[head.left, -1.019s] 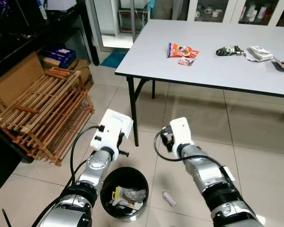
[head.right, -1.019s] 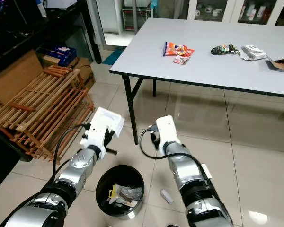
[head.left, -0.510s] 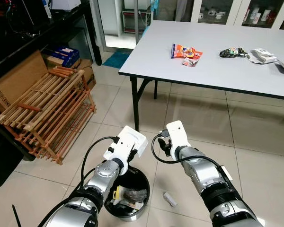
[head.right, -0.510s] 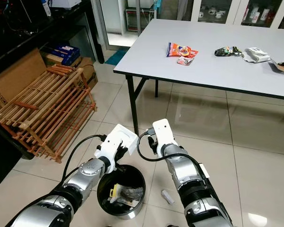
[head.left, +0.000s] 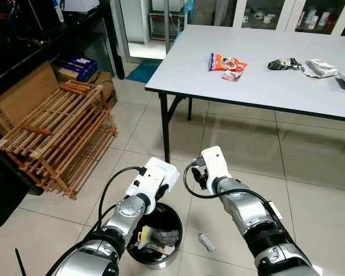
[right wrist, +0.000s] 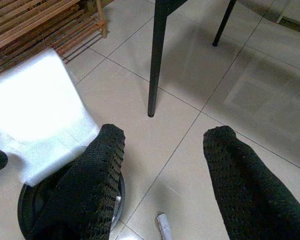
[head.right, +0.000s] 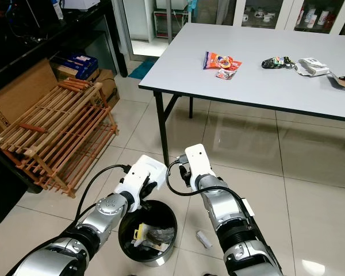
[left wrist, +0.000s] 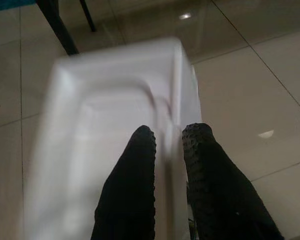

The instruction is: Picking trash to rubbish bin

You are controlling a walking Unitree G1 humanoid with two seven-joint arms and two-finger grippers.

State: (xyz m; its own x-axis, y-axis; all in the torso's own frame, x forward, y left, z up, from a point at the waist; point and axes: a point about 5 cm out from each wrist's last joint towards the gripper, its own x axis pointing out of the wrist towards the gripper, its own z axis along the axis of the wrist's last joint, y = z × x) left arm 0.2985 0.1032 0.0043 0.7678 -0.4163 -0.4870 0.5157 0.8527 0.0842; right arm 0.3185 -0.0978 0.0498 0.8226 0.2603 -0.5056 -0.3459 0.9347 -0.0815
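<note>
A white foam tray (head.left: 161, 174) is pinched by its rim in my left gripper (left wrist: 170, 137), which is shut on it just above the far rim of the black rubbish bin (head.left: 175, 219). The bin stands on the tiled floor with crumpled wrappers inside. My right gripper (right wrist: 165, 137) is open and holds nothing; it hovers just right of the tray, above the floor near the bin. On the grey table (head.left: 287, 92) lie an orange snack packet (head.left: 225, 62), a dark wrapper (head.left: 282, 63) and a white package (head.left: 319, 68).
A small white scrap (head.left: 206, 241) lies on the floor right of the bin. The table's black leg (head.left: 165, 135) stands just beyond the grippers. A wooden slatted rack (head.left: 57, 138) and a cardboard box (head.left: 17, 95) lie to the left. Open tiles stretch to the right.
My left gripper has carried the white tray rightwards and down, from beyond the bin to above its far rim. The right gripper has barely moved.
</note>
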